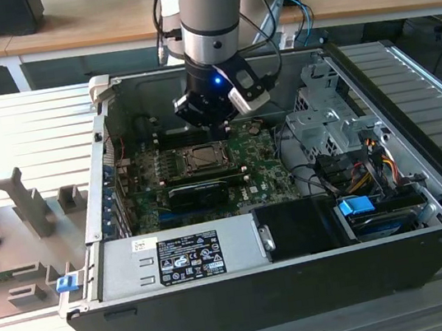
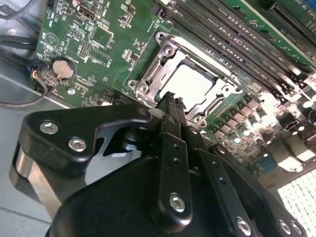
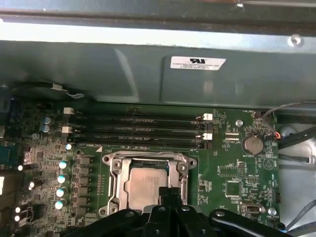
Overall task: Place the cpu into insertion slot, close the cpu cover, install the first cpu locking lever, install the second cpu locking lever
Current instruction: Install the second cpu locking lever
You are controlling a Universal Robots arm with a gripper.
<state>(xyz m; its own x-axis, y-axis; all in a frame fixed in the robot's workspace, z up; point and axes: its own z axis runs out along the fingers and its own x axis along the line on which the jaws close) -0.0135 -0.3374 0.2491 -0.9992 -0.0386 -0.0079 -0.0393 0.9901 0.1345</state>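
The cpu [image 2: 191, 83] lies flat in the insertion slot [image 1: 201, 159] on the green motherboard, its silvery top showing in both wrist views [image 3: 144, 186]. The cpu cover [image 2: 159, 74] lies down around it, framing the chip through its window [image 3: 116, 170]. A thin metal lever [image 3: 148, 156] runs along the socket edge beside the memory slots. My gripper [image 2: 169, 102] is shut with nothing between its black fingers [image 3: 164, 193]. Its tip is at the socket's edge, just above the cover frame. In the exterior view the gripper [image 1: 216, 118] hangs inside the open case over the socket's far side.
Several long black memory slots [image 3: 138, 131] lie beside the socket. A coin cell [image 3: 253, 144] and loose cables [image 3: 296, 133] sit near the case wall. In the exterior view a power supply [image 1: 185, 257] and a drive cage [image 1: 331, 124] with wiring crowd the case.
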